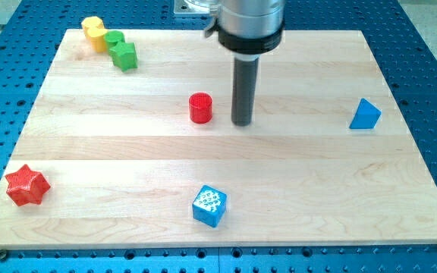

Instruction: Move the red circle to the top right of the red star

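The red circle (200, 108), a short red cylinder, stands near the middle of the wooden board (127, 152). The red star (26, 186) lies at the board's bottom left corner, far from the circle. My tip (241, 123) rests on the board just to the right of the red circle, a small gap apart from it.
A yellow block (93, 30), a green circle (114, 39) and a green star-like block (124, 56) cluster at the top left. A blue triangle (365, 114) sits at the right. A blue cube (209, 205) lies at the bottom middle. Blue perforated table surrounds the board.
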